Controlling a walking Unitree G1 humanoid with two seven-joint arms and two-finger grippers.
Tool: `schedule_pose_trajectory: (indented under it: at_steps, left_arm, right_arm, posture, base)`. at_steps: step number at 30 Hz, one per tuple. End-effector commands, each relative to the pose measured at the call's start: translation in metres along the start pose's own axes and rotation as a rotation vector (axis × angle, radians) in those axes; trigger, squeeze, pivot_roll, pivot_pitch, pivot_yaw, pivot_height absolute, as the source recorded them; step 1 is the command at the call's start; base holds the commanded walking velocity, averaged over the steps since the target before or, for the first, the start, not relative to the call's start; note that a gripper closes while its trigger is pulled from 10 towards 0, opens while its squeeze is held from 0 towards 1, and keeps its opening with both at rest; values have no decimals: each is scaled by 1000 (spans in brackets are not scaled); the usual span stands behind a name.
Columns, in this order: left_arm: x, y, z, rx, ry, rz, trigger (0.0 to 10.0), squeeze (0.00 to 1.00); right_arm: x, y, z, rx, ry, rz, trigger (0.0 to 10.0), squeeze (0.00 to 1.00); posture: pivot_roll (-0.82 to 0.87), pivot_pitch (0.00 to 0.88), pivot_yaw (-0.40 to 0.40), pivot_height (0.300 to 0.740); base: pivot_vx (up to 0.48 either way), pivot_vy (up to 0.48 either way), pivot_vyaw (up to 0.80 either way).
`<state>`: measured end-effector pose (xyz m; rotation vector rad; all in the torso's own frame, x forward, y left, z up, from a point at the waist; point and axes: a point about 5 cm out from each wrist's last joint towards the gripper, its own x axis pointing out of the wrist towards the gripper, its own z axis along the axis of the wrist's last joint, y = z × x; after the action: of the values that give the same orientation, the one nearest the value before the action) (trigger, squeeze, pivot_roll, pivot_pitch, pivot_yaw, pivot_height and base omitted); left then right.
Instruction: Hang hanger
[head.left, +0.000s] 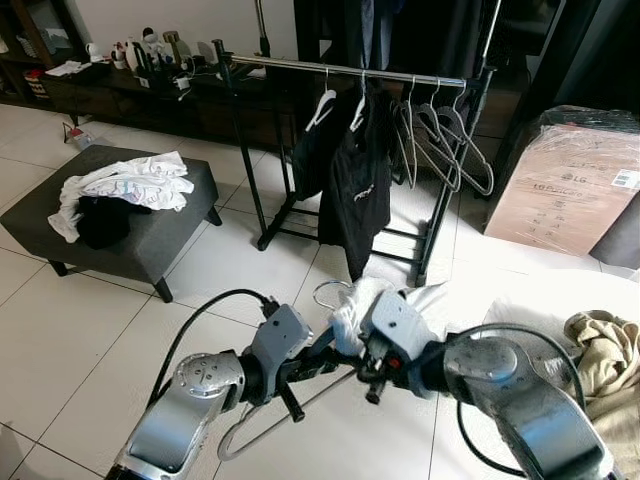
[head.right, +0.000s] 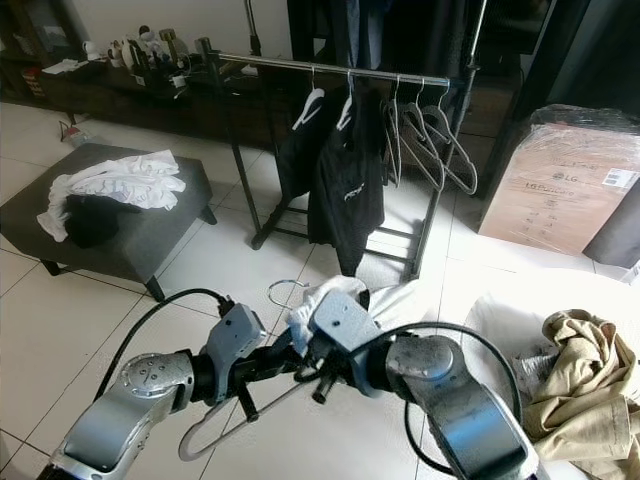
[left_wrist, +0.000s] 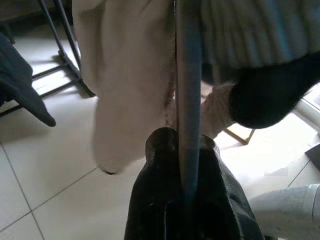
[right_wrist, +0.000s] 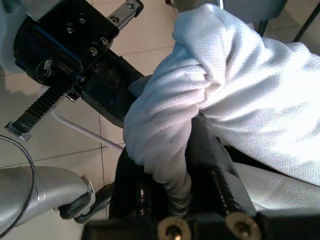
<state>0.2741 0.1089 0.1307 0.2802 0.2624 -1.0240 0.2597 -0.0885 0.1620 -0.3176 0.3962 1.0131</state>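
A grey wire hanger (head.left: 243, 437) is held low in front of me, its hook (head.left: 330, 291) pointing up toward the rail. My left gripper (head.left: 330, 357) is shut on the hanger's bar (left_wrist: 189, 95). My right gripper (head.left: 365, 345) is close against it, shut on a white garment (head.left: 355, 310) that is bunched between its fingers (right_wrist: 200, 150) and drapes over the hanger. Further ahead stands the clothes rail (head.left: 350, 72), with several empty hangers (head.left: 440, 140) and a black garment (head.left: 358, 190) on it.
A dark ottoman (head.left: 150, 235) with white and black clothes stands at the left. At the right are a wrapped cardboard box (head.left: 570, 190) and a beige cloth (head.left: 610, 360) on a white surface. A low cabinet (head.left: 120, 95) with small items lines the back wall.
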Motion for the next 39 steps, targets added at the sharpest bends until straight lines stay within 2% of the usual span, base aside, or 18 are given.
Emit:
schedule_pose_trajectory:
  at_steps: [1,11,16,17,18,23,24,25,35,39]
  left_arm:
    - [0,-5,6,17,-27,-25,10000,0]
    - [-1,-6,6,6,-27,-29,10000,0]
    - [-1,-5,5,4,-21,-19,10000,0]
    - [-1,-4,4,4,-19,-17,10000,0]
    - [-2,-4,4,2,-16,-16,10000,0]
    - [-3,-4,1,-5,-9,-18,10000,0]
    - [-4,-4,0,-4,-2,-22,10000,0]
    - [-6,-5,-1,-3,6,-27,10000,0]
    - [-12,-2,-7,1,27,-12,10000,0]
    - [-10,-1,-9,-11,25,5,10000,0]
  right_arm:
    - [2,9,7,-21,-32,53,10000,1000]
    - [-2,10,8,-51,-24,63,10000,1000]
    - [-5,10,6,-121,7,62,10000,1000]
    - [-5,10,6,-130,6,61,10000,431]
    - [-5,9,5,-141,8,58,10000,0]
    - [-7,9,3,-140,11,67,10000,0]
    - [-8,11,3,-139,1,92,10000,1000]
    - [-11,15,4,-151,-15,138,10000,1000]
    - [-19,10,-3,-200,44,141,10000,1000]
    - [-21,11,-16,-254,143,162,10000,1000]
  posture:
    - [-70,121,6,740]
    - [-80,127,3,740]
    - [-80,128,3,740]
    - [-80,128,3,740]
    - [-81,129,2,740]
    - [-81,128,1,740]
    - [-82,128,1,740]
    - [-81,129,0,740]
    - [-83,129,-5,740]
    - [-86,129,-8,740]
  base:
    - [0,0,0]
    - [0,0,0]
    - [0,0,0]
    - [0,0,0]
    - [0,0,0]
    - [0,0,0]
    - [0,0,0]
    - [0,0,0]
    - [0,0,0]
    - [0,0,0]
